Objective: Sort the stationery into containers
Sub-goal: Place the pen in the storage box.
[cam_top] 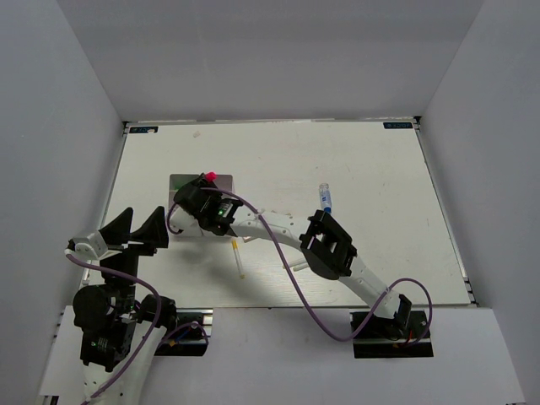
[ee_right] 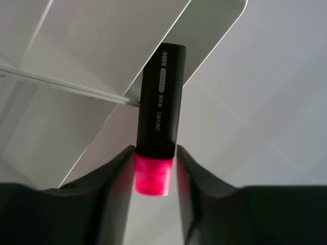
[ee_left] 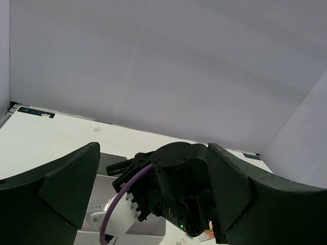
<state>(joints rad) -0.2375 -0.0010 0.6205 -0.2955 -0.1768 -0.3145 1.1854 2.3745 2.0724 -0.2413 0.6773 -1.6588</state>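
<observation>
I have the right gripper (ee_right: 155, 155) clamped on the pink end of a black plastic highlighter (ee_right: 159, 112). Its barrel points down at a rounded corner of the small white-grey plastic tray (ee_right: 97, 46) with divided compartments, though I cannot tell whether the tip touches it. My left gripper (ee_left: 153, 191) hangs wide open with nothing between its fingers, just left of the tray. On the white table (cam_top: 380, 169), a white tube with a blue label (cam_top: 325, 199) and a thin pale pen with a yellow end (cam_top: 239, 260) lie to the tray's right, apart from it.
</observation>
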